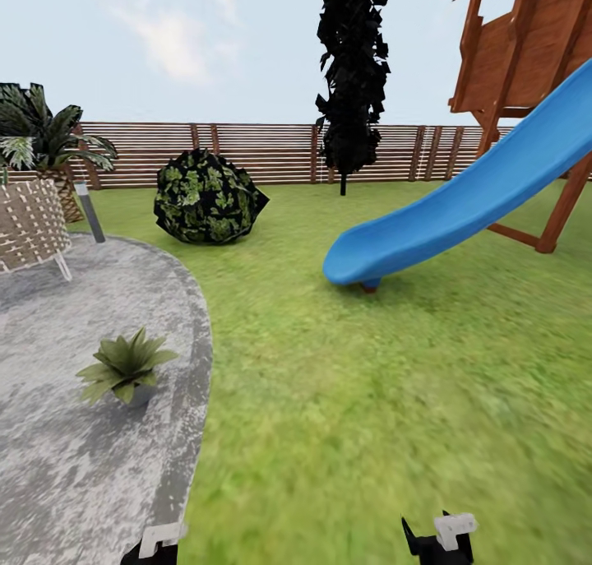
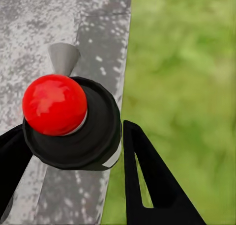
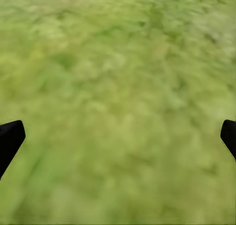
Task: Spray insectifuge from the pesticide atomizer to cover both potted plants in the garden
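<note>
Lawn (image 1: 370,400) is seen across most of the head view, bounded at the back by a brown slatted fence (image 1: 271,150). A blue slide (image 1: 460,207) descends from a wooden play tower (image 1: 526,47) at the right, its foot resting on the grass. A tall dark tree (image 1: 353,63) stands in front of the fence near centre; a round dark-green shrub (image 1: 207,197) sits on the grass left of it. The grey paved circle (image 1: 74,458) occupies the lower left, its curved edge meeting the lawn. At far left a woven chair (image 1: 29,219) is partly cut off by the frame, with a palm (image 1: 41,133) behind it and a grey bollard lamp (image 1: 89,211) just beside it. One potted plant (image 1: 126,366) is seen on the paving near its edge: low rosette of pointed leaves, small grey pot, upright. Left tool (image 2: 73,151) is clamped on the pesticide atomizer (image 2: 73,126); in the left wrist view the dark body and red top are seen end-on between the black fingers (image 2: 147,185), with a grey nozzle cone beyond the red top, over the paving/grass boundary. Right tool (image 3: 118,136) is spread wide apart, fingertips just visible at both sides of the right wrist view, nothing between them, blurred grass below. In the head view both tools are barely seen at the bottom edge.
</note>
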Motion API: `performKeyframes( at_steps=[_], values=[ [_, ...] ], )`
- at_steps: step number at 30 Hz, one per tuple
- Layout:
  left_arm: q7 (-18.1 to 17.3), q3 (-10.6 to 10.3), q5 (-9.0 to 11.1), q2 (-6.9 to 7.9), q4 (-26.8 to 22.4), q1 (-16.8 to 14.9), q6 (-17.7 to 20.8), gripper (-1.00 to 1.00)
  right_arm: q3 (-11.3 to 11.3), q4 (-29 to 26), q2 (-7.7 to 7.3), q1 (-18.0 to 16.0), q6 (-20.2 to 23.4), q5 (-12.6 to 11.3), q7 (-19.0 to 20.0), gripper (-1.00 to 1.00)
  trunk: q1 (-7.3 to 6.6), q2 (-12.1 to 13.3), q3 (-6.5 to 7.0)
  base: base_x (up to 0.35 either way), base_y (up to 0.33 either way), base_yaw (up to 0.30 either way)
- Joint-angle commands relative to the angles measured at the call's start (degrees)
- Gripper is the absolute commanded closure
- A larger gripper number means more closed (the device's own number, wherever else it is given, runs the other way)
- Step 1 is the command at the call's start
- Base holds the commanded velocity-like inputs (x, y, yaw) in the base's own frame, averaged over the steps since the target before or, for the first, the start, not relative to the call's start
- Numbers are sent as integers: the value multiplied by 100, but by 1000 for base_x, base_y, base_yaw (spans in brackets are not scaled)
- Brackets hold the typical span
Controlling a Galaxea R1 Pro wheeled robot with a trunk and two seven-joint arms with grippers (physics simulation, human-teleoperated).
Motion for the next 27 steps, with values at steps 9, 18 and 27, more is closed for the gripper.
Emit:
performKeyframes(
  at_steps=[9,18,27],
  values=[
    [23,27,-61,-1,9,-5,-23,100,19,5,-2,-3,-17,-62,51,-100,2,-2,-5,336,0,0],
    [23,27,-61,-1,9,-5,-23,100,19,5,3,-3,-17,-62,50,-100,2,-2,-5,338,0,0],
    [23,27,-61,-1,9,-5,-23,100,19,5,7,-3,-17,-62,51,-100,2,-2,-5,338,0,194]
  ],
)
